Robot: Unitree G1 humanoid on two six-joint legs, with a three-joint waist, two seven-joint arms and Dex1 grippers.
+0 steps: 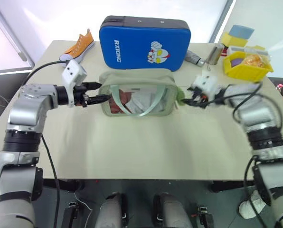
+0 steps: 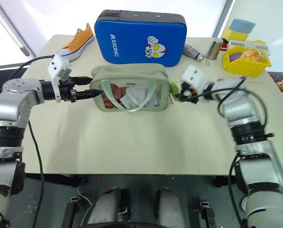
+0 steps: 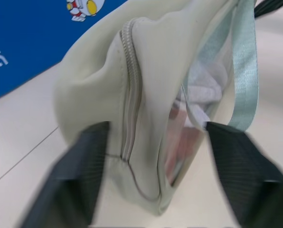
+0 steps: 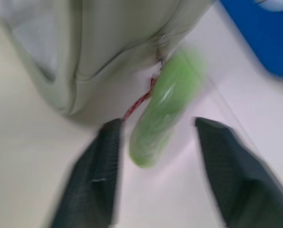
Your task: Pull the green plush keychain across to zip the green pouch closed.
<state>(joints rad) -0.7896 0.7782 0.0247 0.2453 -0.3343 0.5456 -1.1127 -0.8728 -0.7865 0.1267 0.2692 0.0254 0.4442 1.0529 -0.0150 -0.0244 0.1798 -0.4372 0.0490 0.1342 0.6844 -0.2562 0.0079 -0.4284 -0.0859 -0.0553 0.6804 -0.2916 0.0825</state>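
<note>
We find the pale sage-green soft zip pouch (image 1: pixel 138 93) with clear front window on the beige table (image 1: pixel 146 152), just near of a blue padded case (image 1: pixel 145 42). Our left gripper (image 1: pixel 99 92) stands with fingers spread astride the pouch's left end. Our right gripper (image 4: pixel 155 142) stands parted around the lime-green fuzzy keychain (image 4: pixel 163 107) at the pouch's right end, without clamping it.
</note>
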